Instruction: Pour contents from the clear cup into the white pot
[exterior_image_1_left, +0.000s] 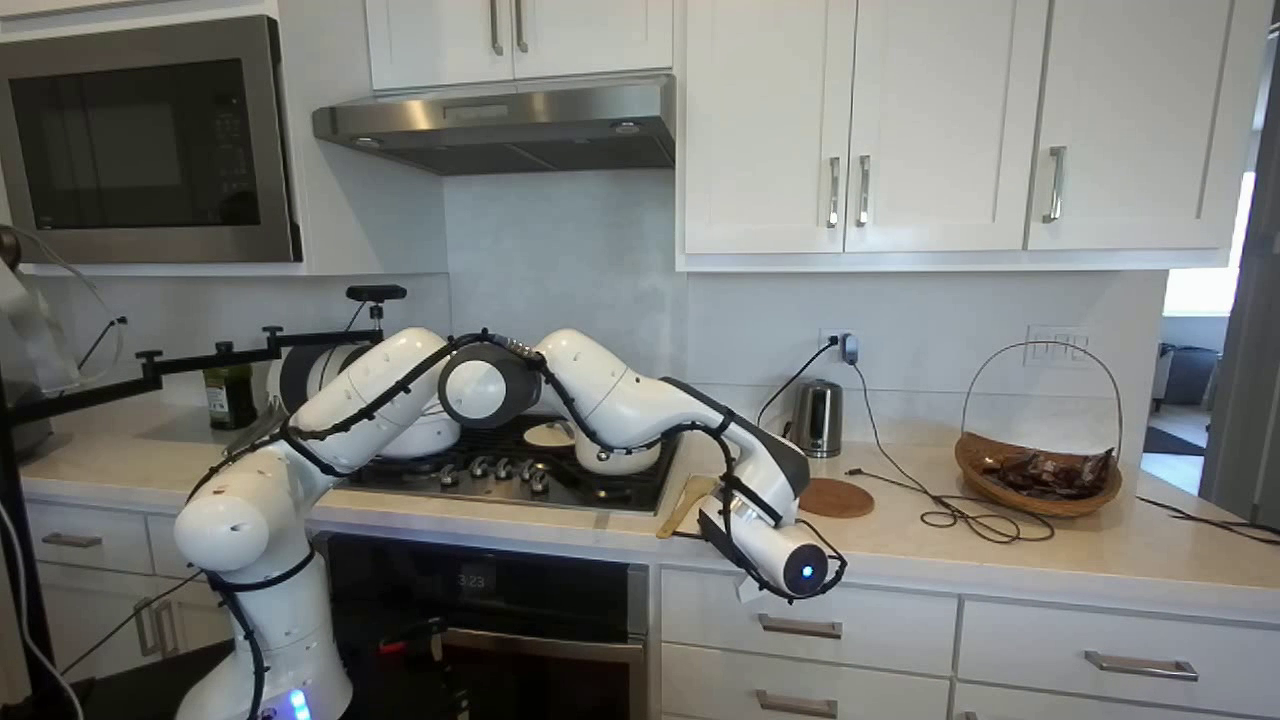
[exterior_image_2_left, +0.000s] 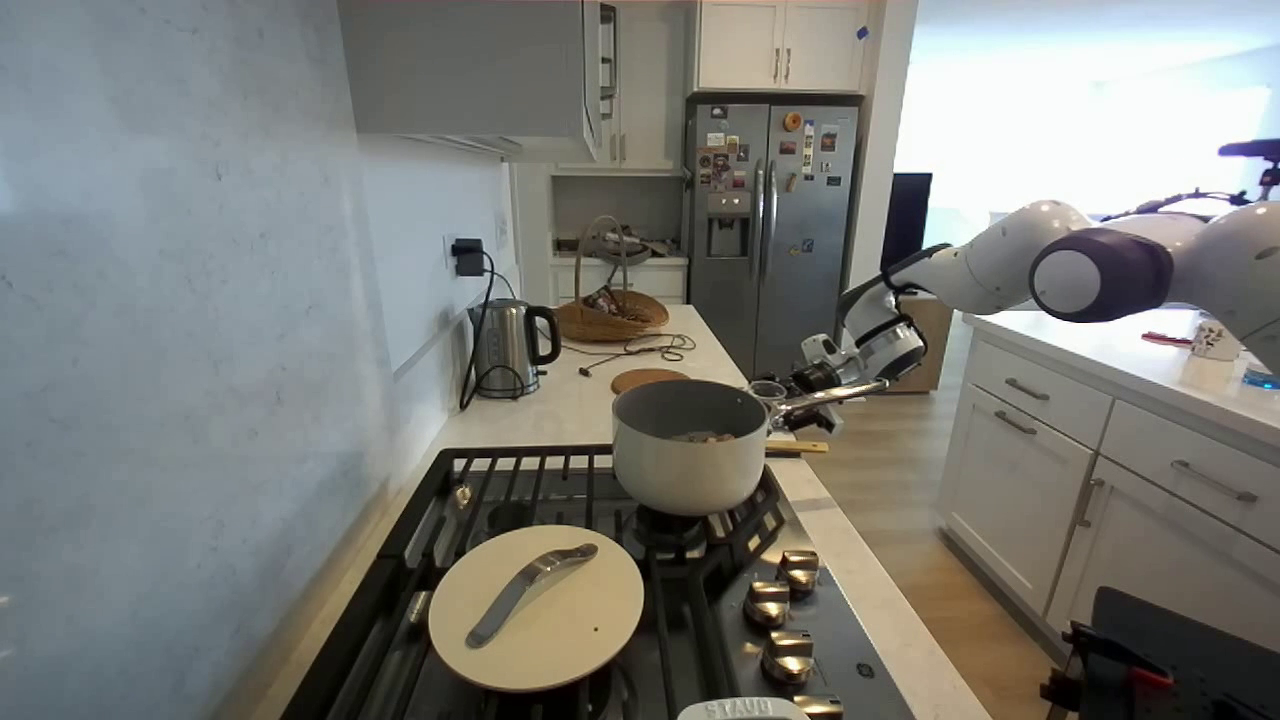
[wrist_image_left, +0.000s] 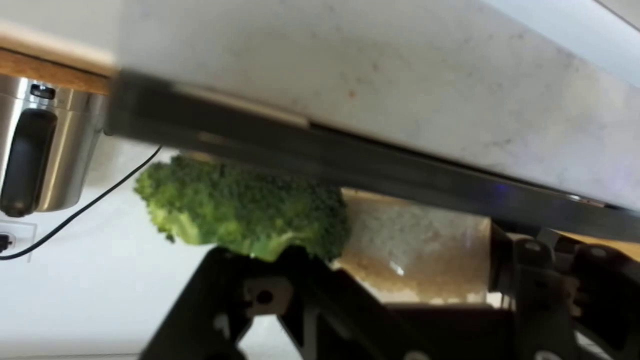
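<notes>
The white pot (exterior_image_2_left: 690, 475) stands on the stove, its silver handle (exterior_image_2_left: 845, 392) pointing off the stove. Pinkish-brown pieces lie inside it. The pot (exterior_image_1_left: 615, 458) is partly behind the arm in an exterior view. The clear cup (exterior_image_2_left: 768, 390) stands on the counter beside the pot. My gripper (wrist_image_left: 410, 252) is shut on the clear cup (wrist_image_left: 417, 245) in the upside-down wrist view. A broccoli piece (wrist_image_left: 245, 210) shows at the cup's side; I cannot tell whether it is inside. A dark grey bar (wrist_image_left: 375, 165), possibly the pot's handle, covers part of both. My wrist hides the gripper in an exterior view.
A round cream lid (exterior_image_2_left: 535, 620) lies on the stove; another white pot (exterior_image_1_left: 425, 438) stands at its far side. A kettle (exterior_image_2_left: 505, 345), cork mat (exterior_image_2_left: 650, 380), wooden utensil (exterior_image_1_left: 688, 503), loose cord (exterior_image_1_left: 985, 520) and basket (exterior_image_1_left: 1040, 490) are on the counter. A hood (exterior_image_1_left: 500, 125) hangs above.
</notes>
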